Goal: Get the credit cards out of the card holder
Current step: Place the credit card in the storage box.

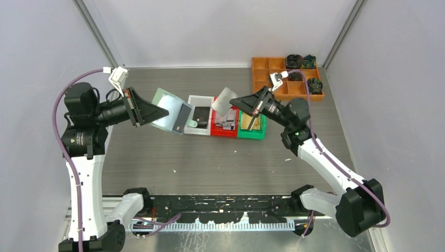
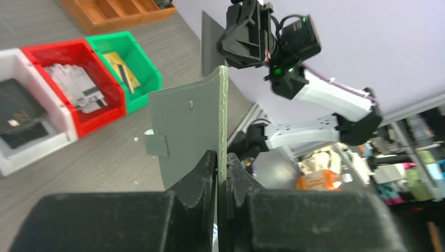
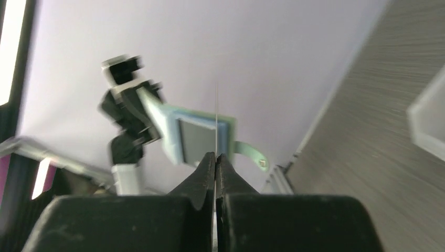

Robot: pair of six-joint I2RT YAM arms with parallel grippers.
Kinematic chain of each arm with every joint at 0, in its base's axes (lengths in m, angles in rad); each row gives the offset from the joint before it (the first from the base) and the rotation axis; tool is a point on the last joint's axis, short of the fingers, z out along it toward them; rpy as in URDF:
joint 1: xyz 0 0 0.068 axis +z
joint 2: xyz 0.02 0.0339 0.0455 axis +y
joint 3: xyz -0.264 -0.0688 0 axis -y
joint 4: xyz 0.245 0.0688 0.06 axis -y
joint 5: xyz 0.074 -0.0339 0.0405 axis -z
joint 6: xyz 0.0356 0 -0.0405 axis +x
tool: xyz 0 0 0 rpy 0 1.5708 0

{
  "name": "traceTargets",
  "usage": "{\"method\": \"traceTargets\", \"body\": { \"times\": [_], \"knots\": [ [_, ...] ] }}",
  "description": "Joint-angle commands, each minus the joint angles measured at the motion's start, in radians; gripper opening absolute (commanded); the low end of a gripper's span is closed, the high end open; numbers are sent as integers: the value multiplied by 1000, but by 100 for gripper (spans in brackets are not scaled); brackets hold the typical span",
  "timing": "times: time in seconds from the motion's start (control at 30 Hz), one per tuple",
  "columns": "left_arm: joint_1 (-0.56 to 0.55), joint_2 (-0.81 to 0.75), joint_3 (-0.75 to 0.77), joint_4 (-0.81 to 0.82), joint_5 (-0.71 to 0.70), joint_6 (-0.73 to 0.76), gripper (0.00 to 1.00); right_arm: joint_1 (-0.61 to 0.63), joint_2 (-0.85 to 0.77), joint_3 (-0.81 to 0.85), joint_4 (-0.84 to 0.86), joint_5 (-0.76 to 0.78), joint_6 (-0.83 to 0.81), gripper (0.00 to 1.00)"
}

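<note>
The left claw (image 1: pixel 156 111) is clamped on the card holder (image 1: pixel 169 116), held up in the air left of the red bin (image 1: pixel 222 134). The right claw (image 1: pixel 237 103) is shut on a pale card (image 1: pixel 224 100) above that bin. More cards (image 1: pixel 226 124) lie in it, and a dark card (image 1: pixel 181 120) seems left in the holder.

In the right wrist view the credit card (image 3: pixel 216 118) pinched in the right end effector (image 3: pixel 215 157) shows only edge-on, so its face cannot be read. The card holder (image 3: pixel 197 139) beyond is blurred, and a pale bin (image 3: pixel 427 126) is cut by the right edge. In the left wrist view the left end effector (image 2: pixel 220 157) hides the card holder's lower edge, and the orange tray (image 2: pixel 113 13) is cropped at the top. From above, print on the cards (image 1: pixel 225 123) in the red bin (image 1: pixel 223 134) is too small to read.
</note>
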Motion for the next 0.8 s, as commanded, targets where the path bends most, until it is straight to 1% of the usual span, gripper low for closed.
{"method": "traceTargets", "body": {
  "times": [0.0,0.03,0.1,0.23,0.4,0.6,0.77],
  "knots": [
    [9,6,110,-291,-54,425,0,-28,62,202,-607,-12,-419,1],
    [9,5,116,-329,-59,479,0,-29,105,241,-653,4,-468,1],
    [9,-1,116,-379,-63,533,0,-29,221,316,-718,17,-552,1],
    [9,-25,104,-415,-34,559,0,-19,480,510,-838,26,-649,1],
    [9,-39,112,-433,-19,560,0,40,743,781,-1038,107,-794,1],
    [8,-42,118,-443,-1,545,0,106,947,973,-1086,194,-826,1],
    [9,-51,111,-435,13,527,0,147,1043,1093,-1130,246,-840,1]
  ]
}}
